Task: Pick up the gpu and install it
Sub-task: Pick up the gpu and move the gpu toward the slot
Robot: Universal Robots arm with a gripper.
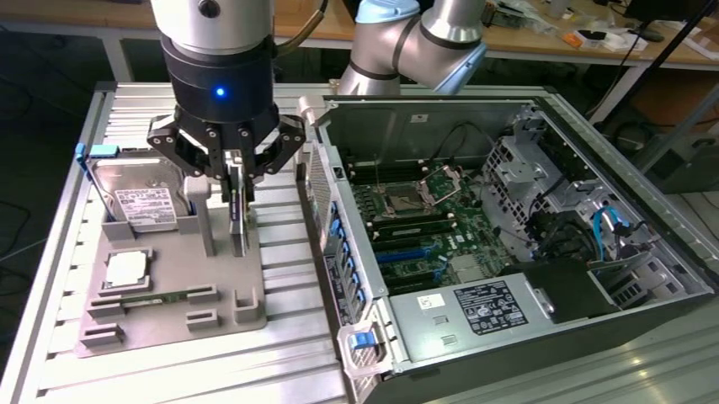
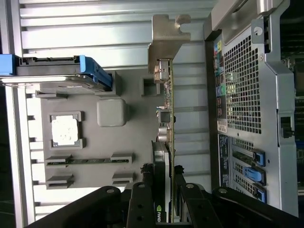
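Note:
The gpu [image 1: 237, 223] is a thin green card standing on edge, long side horizontal, over the grey parts holder [image 1: 168, 318]. My gripper [image 1: 236, 187] is shut on its upper part, one black finger on each face. Whether its lower edge still touches the holder I cannot tell. In the wrist view the gpu [image 2: 169, 118] is edge-on, with its metal bracket [image 2: 164, 45] at the far end and my gripper [image 2: 164, 178] clamped on the near end. The open computer case [image 1: 629, 278] lies just to the exterior view's right, with its motherboard [image 1: 422, 223] exposed.
On the holder a silver hard drive [image 1: 141, 200] with a blue clip stands in its cradle. A square silver chip [image 1: 127, 268] and a memory stick [image 1: 157, 297] lie nearer the front. The case's perforated rear wall [image 2: 242, 85] stands close beside the card. The table top [image 1: 225, 370] is ribbed aluminium.

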